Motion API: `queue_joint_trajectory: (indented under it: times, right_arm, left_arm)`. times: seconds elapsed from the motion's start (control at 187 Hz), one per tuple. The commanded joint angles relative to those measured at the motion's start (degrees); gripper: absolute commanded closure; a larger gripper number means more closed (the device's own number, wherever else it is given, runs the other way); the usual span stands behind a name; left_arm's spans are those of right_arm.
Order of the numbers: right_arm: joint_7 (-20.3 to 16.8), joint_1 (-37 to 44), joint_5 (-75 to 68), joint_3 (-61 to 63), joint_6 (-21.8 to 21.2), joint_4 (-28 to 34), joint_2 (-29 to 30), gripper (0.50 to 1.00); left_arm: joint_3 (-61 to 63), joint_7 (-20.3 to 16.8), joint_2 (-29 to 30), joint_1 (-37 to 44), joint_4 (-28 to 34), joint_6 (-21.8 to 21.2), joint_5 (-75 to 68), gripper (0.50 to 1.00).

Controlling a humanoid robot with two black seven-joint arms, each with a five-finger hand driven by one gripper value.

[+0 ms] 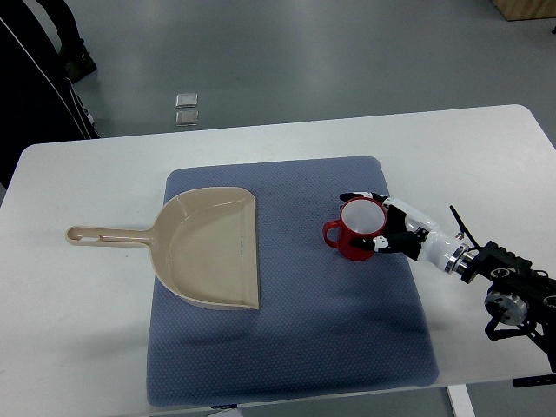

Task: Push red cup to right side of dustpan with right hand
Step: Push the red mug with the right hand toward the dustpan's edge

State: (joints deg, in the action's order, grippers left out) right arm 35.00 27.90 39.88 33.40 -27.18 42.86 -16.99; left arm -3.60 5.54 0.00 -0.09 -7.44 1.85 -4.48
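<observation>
A red cup (355, 229) with a white inside stands upright on the blue mat (287, 339), its handle pointing left. It sits to the right of the beige dustpan (213, 248), with a gap of mat between them. My right hand (382, 221) comes in from the right edge and rests against the cup's right side. Its fingers curve around the rim and the wall, one above and one below. The dustpan's handle points left onto the white table. My left hand does not show.
The white table (78, 339) carries the mat at its centre. A person in dark clothes stands at the far left (39, 69). Two small grey squares (186, 109) lie on the floor beyond the table.
</observation>
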Motion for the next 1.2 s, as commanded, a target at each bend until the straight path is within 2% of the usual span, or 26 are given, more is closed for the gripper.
queue_joint_trajectory:
  times: [0.0, 0.782, 1.194]
  right_arm:
    - [0.0, 0.0, -0.1, 0.1, 0.1, 0.1, 0.3, 0.566]
    - [0.0, -0.8, -0.4, -0.1, 0.7, 1.0, 3.8, 0.566]
    - [0.0, -1.5, -0.2, -1.1, 1.4, 3.9, 4.5, 0.566]
  left_arm:
    - [0.0, 0.0, 0.0, 0.0, 0.0, 0.0, 0.0, 0.500]
    - [0.0, 0.0, 0.0, 0.0, 0.0, 0.0, 0.0, 0.500]
    - [0.0, 0.0, 0.0, 0.0, 0.0, 0.0, 0.0, 0.500]
